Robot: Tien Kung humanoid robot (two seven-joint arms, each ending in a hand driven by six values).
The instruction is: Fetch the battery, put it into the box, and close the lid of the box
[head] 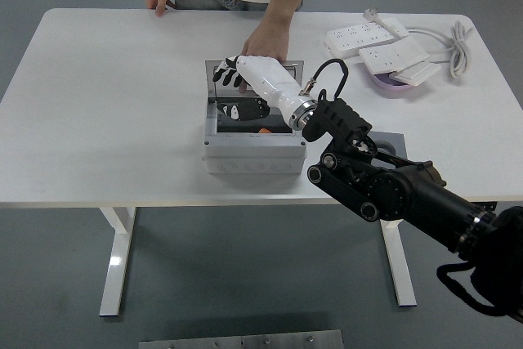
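My white robot hand, fingers spread and empty, hovered at the grey plastic box's raised lid; a clumsy push risked trapping the person's hand.

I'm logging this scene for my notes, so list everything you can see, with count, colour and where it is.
Table: one, white, fills the middle of the view.
Box: one, grey, open, table centre.
Lid: one, grey, raised at the box's far edge.
Battery: one, orange, only a sliver showing inside the box under the hand.
Power strips: at least two, white, with cable, far right of table.
Bowl: one, lilac, under the strips.
Person's hand: one, resting behind the lid; the other at the table's far edge.
Right hand: one, white with black fingers, spread over the lid's edge.
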